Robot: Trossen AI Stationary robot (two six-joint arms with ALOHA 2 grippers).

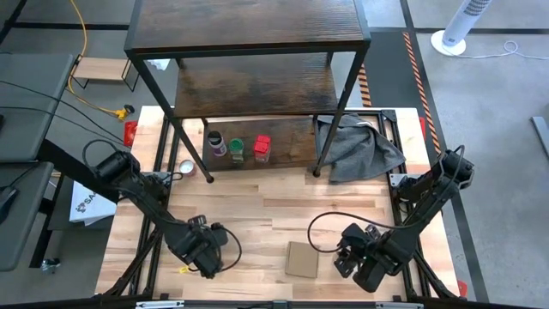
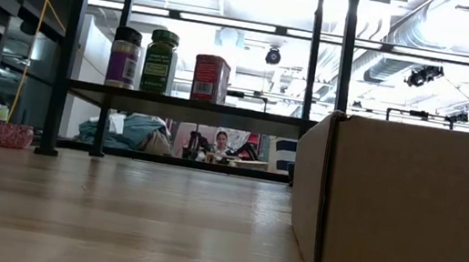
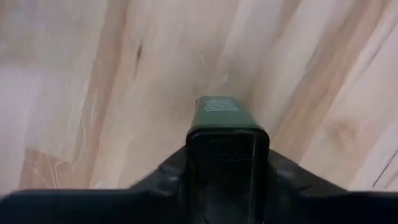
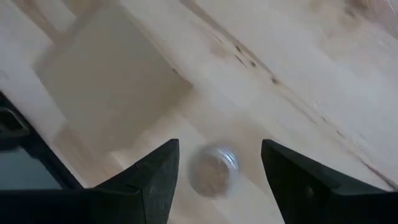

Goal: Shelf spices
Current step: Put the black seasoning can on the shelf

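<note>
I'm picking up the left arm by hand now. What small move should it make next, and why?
Probably lift straight up. The left claw looks closed on the dark spice tin at the table's near edge, and the shelf already holds three spices.

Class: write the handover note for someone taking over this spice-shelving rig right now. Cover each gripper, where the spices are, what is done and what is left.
Left gripper: low over the table's near left, closed on the dark tin.
Right gripper: near right, beside the cardboard square, jaws open well above the pale jar, not yet gripping it.
Done: the purple-lidded jar, green-lidded jar and red box stand in a row on the shelf's bottom board.
Left: carry the dark tin to the shelf; grip the pale jar and shelve it too.
</note>
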